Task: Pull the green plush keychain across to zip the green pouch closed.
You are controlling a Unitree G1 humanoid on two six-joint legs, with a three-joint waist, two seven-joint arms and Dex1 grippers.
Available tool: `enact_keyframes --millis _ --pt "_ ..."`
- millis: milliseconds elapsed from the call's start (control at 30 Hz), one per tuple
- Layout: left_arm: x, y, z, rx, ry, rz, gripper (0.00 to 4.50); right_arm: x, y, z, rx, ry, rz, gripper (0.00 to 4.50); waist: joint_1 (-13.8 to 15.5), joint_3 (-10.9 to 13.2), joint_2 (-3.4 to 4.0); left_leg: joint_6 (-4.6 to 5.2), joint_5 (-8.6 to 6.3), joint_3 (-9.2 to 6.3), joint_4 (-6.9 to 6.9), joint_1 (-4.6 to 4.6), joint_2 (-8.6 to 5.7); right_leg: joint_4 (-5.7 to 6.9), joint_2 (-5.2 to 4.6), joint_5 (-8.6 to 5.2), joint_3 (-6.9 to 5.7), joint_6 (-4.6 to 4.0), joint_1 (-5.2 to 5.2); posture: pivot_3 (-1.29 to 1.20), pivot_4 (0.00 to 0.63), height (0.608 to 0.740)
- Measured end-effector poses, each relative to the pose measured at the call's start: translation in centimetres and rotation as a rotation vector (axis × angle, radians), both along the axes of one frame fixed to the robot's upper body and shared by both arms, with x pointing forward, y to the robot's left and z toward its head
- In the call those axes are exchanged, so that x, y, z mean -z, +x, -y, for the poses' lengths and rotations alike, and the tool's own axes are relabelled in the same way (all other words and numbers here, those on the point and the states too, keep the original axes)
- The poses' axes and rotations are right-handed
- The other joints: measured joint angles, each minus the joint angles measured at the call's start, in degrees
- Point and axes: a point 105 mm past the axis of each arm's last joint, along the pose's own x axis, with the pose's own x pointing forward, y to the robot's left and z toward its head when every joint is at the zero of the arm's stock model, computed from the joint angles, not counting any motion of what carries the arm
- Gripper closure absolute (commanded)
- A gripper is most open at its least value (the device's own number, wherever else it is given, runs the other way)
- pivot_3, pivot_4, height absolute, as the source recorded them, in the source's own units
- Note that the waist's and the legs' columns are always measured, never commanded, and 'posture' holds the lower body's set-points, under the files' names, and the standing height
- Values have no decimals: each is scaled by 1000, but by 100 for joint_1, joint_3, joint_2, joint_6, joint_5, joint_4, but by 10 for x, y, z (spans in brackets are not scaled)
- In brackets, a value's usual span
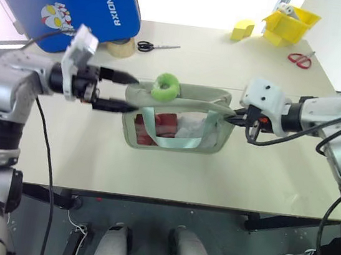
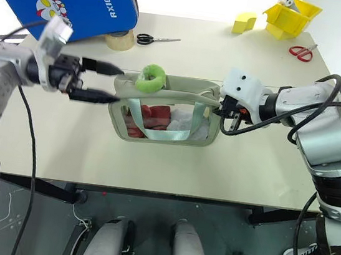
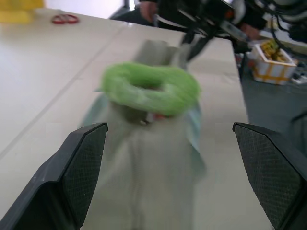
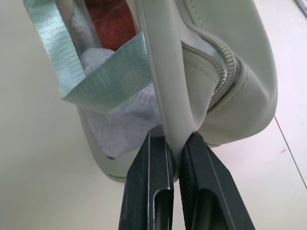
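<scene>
Keychain free, pouch end pinched

Your left gripper [image 1: 131,92] stands spread beside the green plush keychain [image 1: 165,87], not touching it. Your right gripper [image 4: 176,158] pinches the green pouch [image 1: 175,142] at its right end, above the table [image 1: 171,171].

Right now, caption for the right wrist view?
Right gripper pinching the pouch edge beside its zipper.

Blue hard case [image 1: 74,3], at about eleven o'clock on the table, bears white lettering "RXIONG"; the first letter is possibly misread. No other legible markings.
</scene>
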Motion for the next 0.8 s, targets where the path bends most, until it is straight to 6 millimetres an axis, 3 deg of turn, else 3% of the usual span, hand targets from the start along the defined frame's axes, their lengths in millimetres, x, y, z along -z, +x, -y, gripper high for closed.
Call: enact_keyframes --millis 33,133,267,367,500,600,733,800 --pt "5 -1 1 2 14 1 33 0 0 0 0 0 0 4500 -1 0 0 0 0 0 0 0 0 0 1 0 0 0 0 0 150 737" --pt "12 -2 3 -5 51 37 848 -1 0 -1 -1 -1 0 4500 -2 0 0 1 0 0 0 0 -1 1 2 0 0 0 0 0 150 737" --pt "28 4 4 -35 137 81 2882 -2 0 -1 1 0 -2 4500 -1 0 0 1 0 1 0 0 -2 0 2 0 1 0 0 0 150 737" --pt "28 6 6 -45 134 88 4450 -2 0 -1 4 1 -5 4500 0 0 0 1 -1 2 0 0 -2 0 1 0 2 0 0 0 150 737" --pt "28 7 5 -52 141 97 4482 -1 0 -1 5 2 -9 4500 -4 0 0 2 -1 0 -1 1 -2 0 3 0 2 0 0 0 150 737" --pt "27 11 6 -72 151 120 4500 -3 -4 -2 -11 8 -19 3345 5 0 0 2 -1 1 -1 0 -2 -1 2 0 1 0 0 0 150 737" --pt "26 15 7 -87 148 134 4500 -6 -18 0 -80 24 -52 1300 26 1 0 2 -1 -1 -1 -3 -3 -2 1 0 0 0 0 0 150 737" --pt "24 16 8 -87 151 146 4500 -18 -24 5 -121 24 -18 174 39 1 0 2 -1 0 -1 -4 -5 -5 0 0 -1 0 0 0 150 737"
